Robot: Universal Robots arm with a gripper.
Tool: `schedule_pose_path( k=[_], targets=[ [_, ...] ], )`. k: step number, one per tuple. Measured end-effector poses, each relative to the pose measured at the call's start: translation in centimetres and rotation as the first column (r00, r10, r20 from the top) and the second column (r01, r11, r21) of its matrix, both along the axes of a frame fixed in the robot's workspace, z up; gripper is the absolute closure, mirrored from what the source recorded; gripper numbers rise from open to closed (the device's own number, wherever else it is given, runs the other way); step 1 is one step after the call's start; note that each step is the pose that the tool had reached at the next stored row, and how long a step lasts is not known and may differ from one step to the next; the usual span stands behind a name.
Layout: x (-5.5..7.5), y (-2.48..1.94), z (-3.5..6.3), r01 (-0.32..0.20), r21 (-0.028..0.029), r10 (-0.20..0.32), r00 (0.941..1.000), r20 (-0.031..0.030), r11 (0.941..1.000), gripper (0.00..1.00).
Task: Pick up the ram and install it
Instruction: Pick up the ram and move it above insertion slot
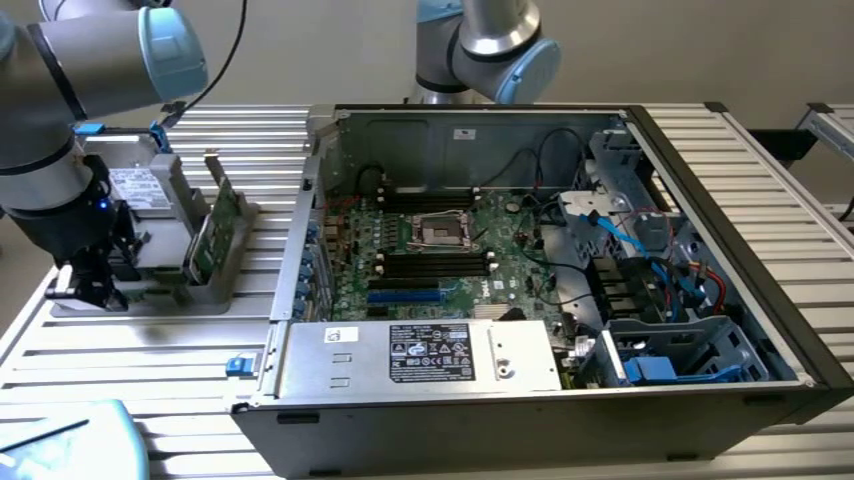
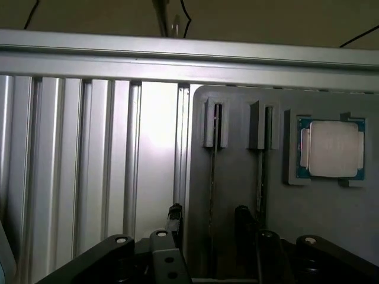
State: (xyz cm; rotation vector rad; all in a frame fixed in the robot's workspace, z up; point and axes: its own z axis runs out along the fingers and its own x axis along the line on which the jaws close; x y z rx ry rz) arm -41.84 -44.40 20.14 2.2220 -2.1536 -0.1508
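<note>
Far on the exterior view's left, the gripper (image 1: 88,283) hangs low over the edge of a grey holder (image 1: 150,300) on the ribbed table (image 1: 147,350). The claw is released, fingers (image 2: 175,218) spread and nothing between them. In the wrist view, the thin edge of the ram (image 2: 212,177) lines up between the fingers; contact cannot be told. The ram (image 1: 206,242) stands upright in the holder, apart from the gripper. A square silver processor chip (image 2: 331,148) sits in the holder's recess. Further right is an open computer case (image 1: 507,432) with its motherboard (image 1: 497,250) exposed.
</note>
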Motion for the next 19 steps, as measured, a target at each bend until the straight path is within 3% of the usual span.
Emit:
schedule_pose_path(
  k=[9, 19],
  targets=[
    [0.0, 0.0, -1.29, 0.0, 0.0021, 0.0, 1.0, -0.0048, 1.0, 0.51],
    [0.0, 0.0, -1.33, 0.001, 0.003, -0.001, 1.0, -0.0065, 1.0, 0.51]
  ],
)
